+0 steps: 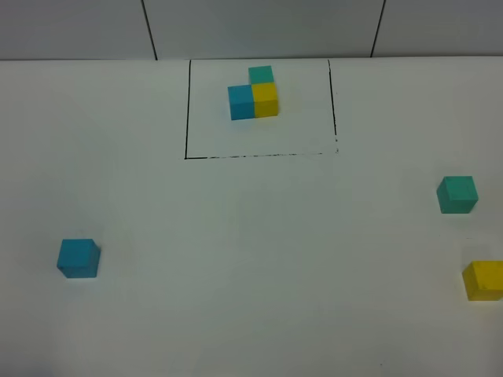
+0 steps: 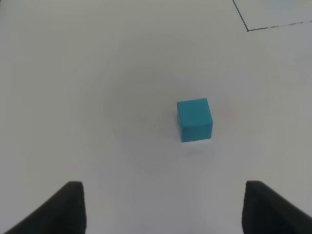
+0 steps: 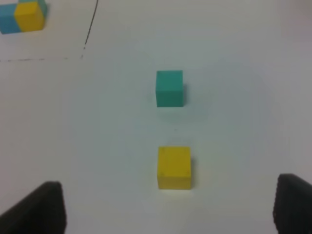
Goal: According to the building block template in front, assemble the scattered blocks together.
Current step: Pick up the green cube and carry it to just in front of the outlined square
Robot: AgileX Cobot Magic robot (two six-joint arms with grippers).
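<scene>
At the far middle of the table (image 1: 251,259) sits the template (image 1: 254,96), an L of three joined cubes: blue on the left touching yellow on the right, with teal touching the far side of the yellow. It stands inside the black frame (image 1: 187,110), in the far half of that rectangle and clear of its lines.

The loose cubes lie well apart from the template and outside the frame. The blue cube (image 1: 78,258) rests alone at the near left. The teal cube (image 1: 457,194) rests at the right, and the yellow cube (image 1: 483,280) lies nearer than it, at the right edge of the high view, which cuts off part of it. These two are near each other but not touching.

Neither arm shows in the high view. The left gripper (image 2: 163,209) is released, its dark fingers spread wide with nothing between them; the blue cube lies ahead of it on the table, untouched. The right gripper (image 3: 165,207) is also released and empty, fingers wide. The yellow cube lies just ahead of it, the teal cube beyond that.
</scene>
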